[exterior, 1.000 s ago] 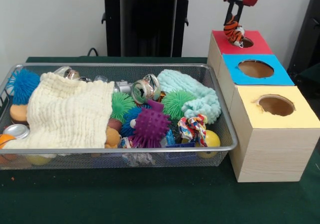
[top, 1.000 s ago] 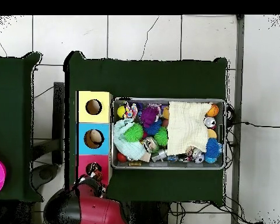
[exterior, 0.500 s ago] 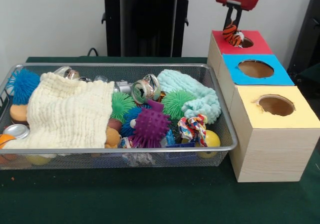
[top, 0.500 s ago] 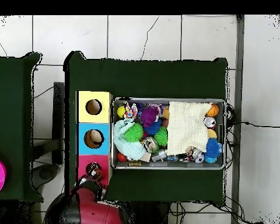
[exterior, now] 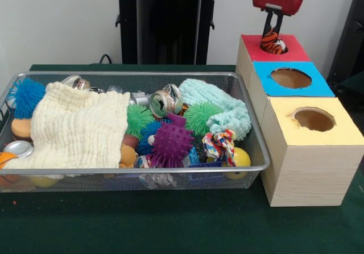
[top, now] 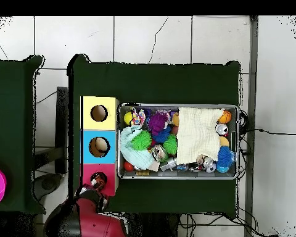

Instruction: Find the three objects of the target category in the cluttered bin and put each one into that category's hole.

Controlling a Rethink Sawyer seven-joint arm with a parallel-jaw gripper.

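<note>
My gripper (exterior: 274,32) hangs over the round hole of the red-topped box (exterior: 253,46), shut on an orange and black striped tiger toy (exterior: 272,42). The toy's lower part sits in the hole's mouth. In the overhead view the red arm ends at the red box (top: 107,173), with the toy (top: 98,180) at the hole. The silver wire-mesh bin (exterior: 142,170) lies beside the boxes, full of clutter. It also shows in the overhead view (top: 178,106).
A blue-topped box (exterior: 318,86) and a yellow-topped box (exterior: 347,132) stand in line with the red one. The bin holds a cream cloth (exterior: 77,126), a mint cloth (exterior: 219,103), a purple spiky ball (exterior: 172,143), a can (exterior: 162,101) and a rope toy (exterior: 220,145).
My gripper has shifted the tiger toy slightly sideways over the red box's hole, and the toy now sits lower in the opening.
</note>
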